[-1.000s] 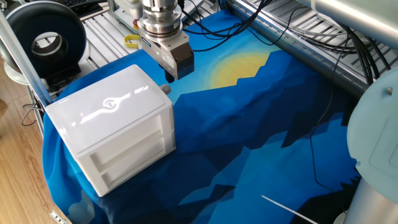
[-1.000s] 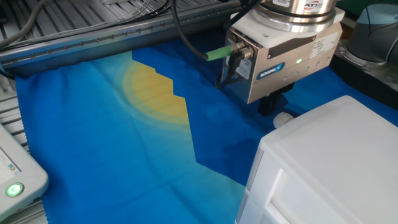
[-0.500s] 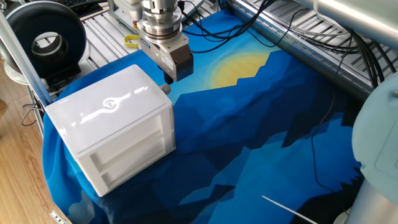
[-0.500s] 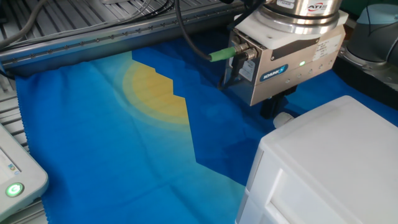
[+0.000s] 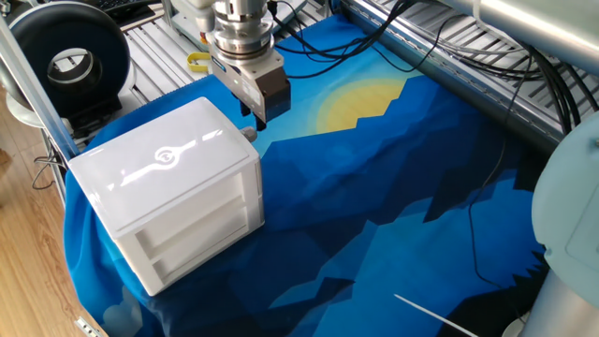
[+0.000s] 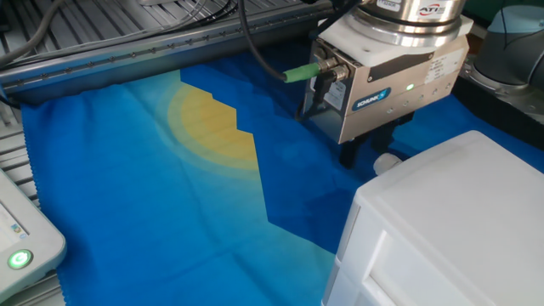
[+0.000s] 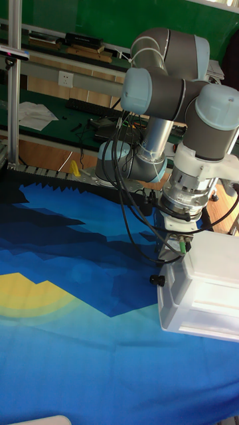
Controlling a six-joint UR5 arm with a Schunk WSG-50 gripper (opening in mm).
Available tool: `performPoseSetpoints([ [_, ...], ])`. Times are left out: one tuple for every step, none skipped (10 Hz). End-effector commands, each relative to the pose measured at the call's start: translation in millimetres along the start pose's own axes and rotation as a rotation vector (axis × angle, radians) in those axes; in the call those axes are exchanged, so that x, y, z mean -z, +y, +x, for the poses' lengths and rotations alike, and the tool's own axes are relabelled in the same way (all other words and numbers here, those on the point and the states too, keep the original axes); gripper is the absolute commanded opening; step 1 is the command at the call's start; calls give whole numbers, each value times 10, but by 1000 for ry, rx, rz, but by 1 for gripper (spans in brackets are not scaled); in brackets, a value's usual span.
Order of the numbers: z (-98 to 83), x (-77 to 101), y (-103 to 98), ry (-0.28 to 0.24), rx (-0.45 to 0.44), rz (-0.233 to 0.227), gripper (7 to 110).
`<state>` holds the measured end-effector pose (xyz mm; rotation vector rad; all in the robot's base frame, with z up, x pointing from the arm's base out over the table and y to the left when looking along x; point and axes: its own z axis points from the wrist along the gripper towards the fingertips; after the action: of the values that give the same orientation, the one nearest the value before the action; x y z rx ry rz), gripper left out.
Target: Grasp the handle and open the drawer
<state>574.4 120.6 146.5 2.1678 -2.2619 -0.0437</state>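
The white cabinet (image 5: 164, 183) stands on the blue cloth, swirl logo on top. The handle (image 5: 249, 135) is a small grey knob at the cabinet's far upper corner; it also shows in the other fixed view as a pale stub (image 6: 388, 160). The drawer's face is turned away, so only its knob end shows. My gripper (image 5: 254, 119) hangs straight down right above the handle. It is open: its dark fingers (image 6: 349, 155) stand apart close to the knob without gripping it. In the tall view the gripper (image 7: 166, 272) is at the cabinet's (image 7: 202, 292) left edge.
Knobless ribbed panels (image 5: 201, 229) face the near side. A black reel (image 5: 70, 61) and metal rails sit behind the cabinet. Cables (image 5: 449, 56) run along the back right. A white device with a green light (image 6: 19, 255) lies at the cloth's edge.
The fingers have spread apart; one dark finger now stands further left of the knob. The gripper body has barely moved.
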Motion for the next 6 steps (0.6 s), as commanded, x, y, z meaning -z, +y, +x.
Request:
performPoseSetpoints([
  [-111,18,67,-43,-53,-23,44],
  [-179,5,104,-62,-84,-33,66],
  [-191,-14,132,-59,-94,-36,66],
  [-173,-22,150,-49,-99,-40,66],
  [-161,-23,160,-44,-99,-44,66],
  [-164,-22,188,-44,-92,-55,66],
])
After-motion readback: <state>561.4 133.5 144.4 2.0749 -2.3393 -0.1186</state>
